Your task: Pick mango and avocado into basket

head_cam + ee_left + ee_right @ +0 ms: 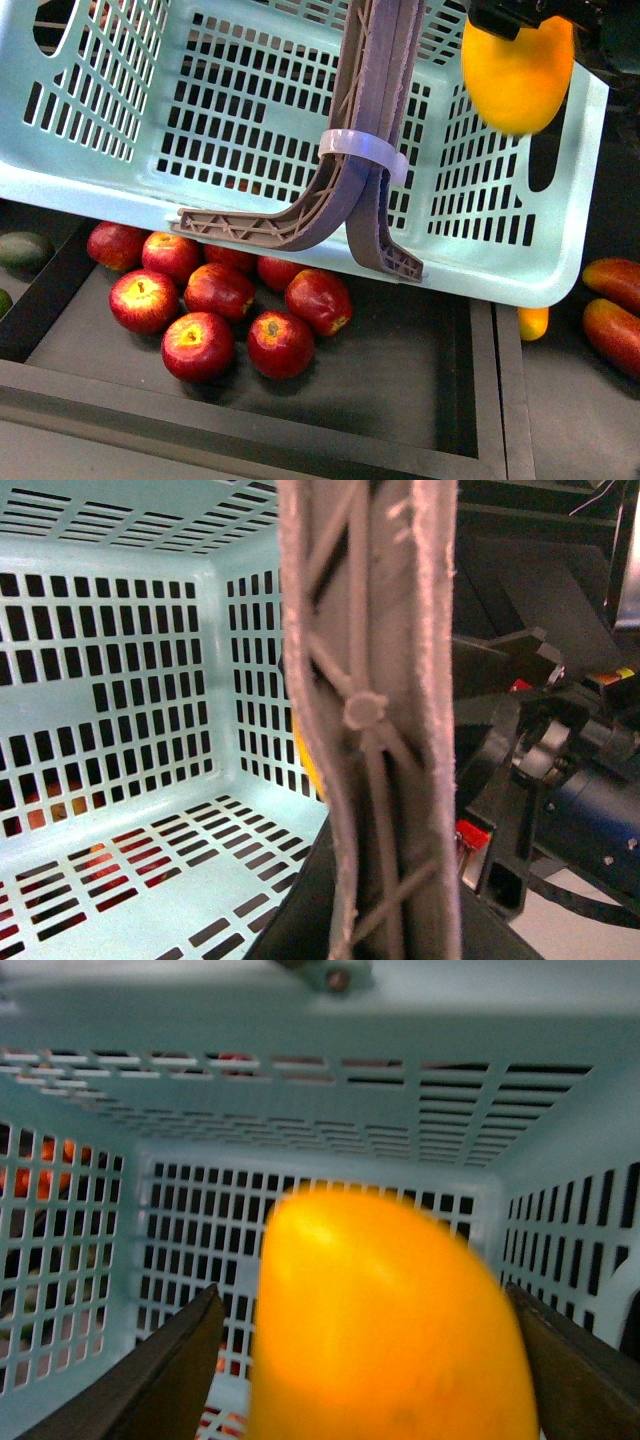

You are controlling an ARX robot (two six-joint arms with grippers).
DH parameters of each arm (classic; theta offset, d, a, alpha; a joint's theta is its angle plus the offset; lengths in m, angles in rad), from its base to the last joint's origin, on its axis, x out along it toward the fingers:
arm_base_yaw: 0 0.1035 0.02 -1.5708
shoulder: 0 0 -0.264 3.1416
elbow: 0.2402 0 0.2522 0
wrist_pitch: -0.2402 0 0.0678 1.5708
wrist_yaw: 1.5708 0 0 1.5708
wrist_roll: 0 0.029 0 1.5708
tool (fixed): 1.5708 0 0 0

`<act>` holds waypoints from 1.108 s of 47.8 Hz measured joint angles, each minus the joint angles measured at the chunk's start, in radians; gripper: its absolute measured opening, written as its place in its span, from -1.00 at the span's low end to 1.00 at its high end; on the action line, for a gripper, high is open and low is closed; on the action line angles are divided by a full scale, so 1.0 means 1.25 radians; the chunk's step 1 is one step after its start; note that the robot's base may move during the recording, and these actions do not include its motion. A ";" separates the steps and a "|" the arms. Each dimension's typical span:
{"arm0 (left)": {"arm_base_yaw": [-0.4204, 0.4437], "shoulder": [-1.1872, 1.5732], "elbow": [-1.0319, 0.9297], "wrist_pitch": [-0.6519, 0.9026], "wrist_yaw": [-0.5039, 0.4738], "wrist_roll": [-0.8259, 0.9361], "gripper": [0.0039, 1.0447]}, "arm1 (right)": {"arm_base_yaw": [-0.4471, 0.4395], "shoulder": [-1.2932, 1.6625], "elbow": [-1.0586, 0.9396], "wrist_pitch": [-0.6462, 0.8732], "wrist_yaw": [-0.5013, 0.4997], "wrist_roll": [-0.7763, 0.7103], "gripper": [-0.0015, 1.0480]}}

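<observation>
Right pincer (375, 1360) clamped on mango (385, 1320) (both fingers touching) — above basket (300, 1090)

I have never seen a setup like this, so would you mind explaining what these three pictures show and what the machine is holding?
This is a robot with two arms, each ending in an end effector. The front view comes from a camera on its body. It shows a light teal slotted plastic basket, raised above a dark tray of red apples. Two red-and-yellow mangoes lie to the right.

The other two pictures come from cameras on the wrists. The right end effector is shut on a smooth bright yellow mango, held over the basket's open top. The left wrist view looks past a brown finger of the left end effector into the basket; that end effector is gripping the basket's rim.
</observation>
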 joint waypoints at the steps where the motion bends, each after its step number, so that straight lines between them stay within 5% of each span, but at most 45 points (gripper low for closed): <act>1: 0.000 0.000 0.000 0.000 0.000 0.000 -0.88 | -0.001 0.000 0.000 0.005 0.005 0.002 0.63; 6: 0.000 0.000 0.000 0.000 -0.001 0.000 -0.88 | -0.009 -0.009 -0.004 0.027 0.032 0.008 0.88; 20: 0.000 -0.001 -0.005 -0.002 -0.003 -0.001 -0.88 | -0.120 -0.239 -0.109 -0.045 0.023 -0.019 0.85; 38: 0.000 -0.001 -0.005 -0.002 0.002 -0.001 -0.88 | -0.352 -0.872 -0.269 -0.494 -0.002 -0.062 0.85; 45: 0.000 -0.001 -0.005 -0.002 0.002 -0.001 -0.88 | -0.348 -1.087 -0.326 -0.646 0.085 -0.075 0.85; 53: 0.000 -0.001 -0.005 -0.002 -0.001 -0.001 -0.88 | -0.345 -1.142 -0.357 -0.673 0.128 -0.076 0.85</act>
